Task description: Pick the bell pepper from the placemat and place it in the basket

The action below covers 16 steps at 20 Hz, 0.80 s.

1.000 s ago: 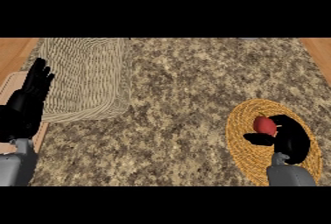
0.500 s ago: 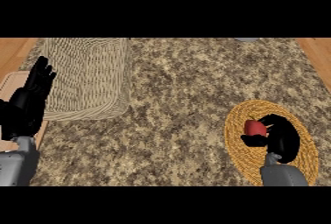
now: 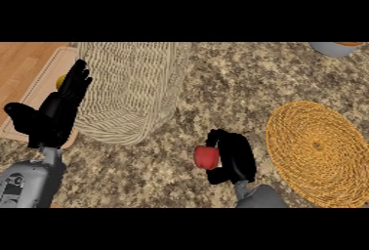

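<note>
Clamped in the right hand [image 3: 235, 157]: a red bell pepper [image 3: 205, 157], fingers [image 3: 218, 135] curled over from above and thumb tucked under. Wrapped round its right side, leaving the left face showing. Held over the speckled stone counter [image 3: 238, 83], off the round orange woven placemat [image 3: 317, 146] and just to the left of it. Too rounded and too covered by the hand to call a long axis.

Looking ahead to the wicker basket [image 3: 137, 83]: up and to the left of the pepper, nearest at its lower corner. Sitting on the basket side of the palm, that pepper, so leading the way in any leftward move, with just counter between it and the woven wall. Judging the pick done and the transfer roughly halfway. Yet to do: getting above the rim, over the opening, then letting go. Worth keeping high enough to clear the wall; hard to read height above the counter from this steep look down.

Resting on the far side of the basket: the left hand [image 3: 61, 110], open, fingers straight and pointing up, right at the basket's left wall, touching or not impossible to say. Under it a pale board [image 3: 32, 97], something small and yellow [image 3: 60, 81] peeking out behind the fingers. Nearer the basket, yes, but holding nothing. Up in the top right corner, part of a grey bowl [image 3: 333, 48], well apart from the action.
</note>
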Motion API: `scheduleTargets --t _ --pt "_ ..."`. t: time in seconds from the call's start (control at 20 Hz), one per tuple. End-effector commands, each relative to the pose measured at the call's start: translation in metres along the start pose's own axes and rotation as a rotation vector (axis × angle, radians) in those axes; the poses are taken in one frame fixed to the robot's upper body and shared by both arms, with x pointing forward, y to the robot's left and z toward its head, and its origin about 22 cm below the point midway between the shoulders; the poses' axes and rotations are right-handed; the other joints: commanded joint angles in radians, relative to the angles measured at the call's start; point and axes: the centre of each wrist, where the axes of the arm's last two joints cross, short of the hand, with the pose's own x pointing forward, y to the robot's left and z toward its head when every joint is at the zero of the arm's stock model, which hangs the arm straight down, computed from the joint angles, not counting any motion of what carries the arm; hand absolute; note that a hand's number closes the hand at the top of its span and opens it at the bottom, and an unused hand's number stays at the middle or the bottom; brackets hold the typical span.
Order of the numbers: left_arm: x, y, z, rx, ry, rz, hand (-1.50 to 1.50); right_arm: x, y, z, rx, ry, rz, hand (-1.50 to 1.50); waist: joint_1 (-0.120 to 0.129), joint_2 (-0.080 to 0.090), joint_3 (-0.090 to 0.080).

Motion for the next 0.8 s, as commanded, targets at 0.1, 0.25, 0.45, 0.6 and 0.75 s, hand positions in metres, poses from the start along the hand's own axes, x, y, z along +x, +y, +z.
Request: scheduleTargets --t 0.1,0.25,0.45,0.6,0.75 --pt "-0.002 -0.023 -0.005 -0.069 0.022 0.012 0.0 0.071 0.031 0.043 0.138 -0.38 -0.184 1.5 0.032 0.017 0.019" --pt "-0.007 -0.023 -0.008 -0.051 0.048 0.003 0.0 0.095 0.029 0.064 0.126 -0.514 -0.323 1.5 -0.014 0.008 0.014" --pt "-0.012 -0.007 -0.006 -0.015 0.075 -0.008 0.0 0.113 0.034 0.092 0.115 -0.569 -0.448 1.5 -0.04 -0.01 0.008" --pt "-0.014 -0.003 -0.009 0.023 0.094 -0.019 0.0 0.129 0.026 0.092 0.04 -0.643 -0.449 1.5 -0.079 -0.017 0.004" --pt "-0.014 -0.006 -0.009 0.037 0.091 -0.025 0.0 0.14 0.017 0.088 0.032 -0.606 -0.458 1.5 -0.095 -0.024 0.001"
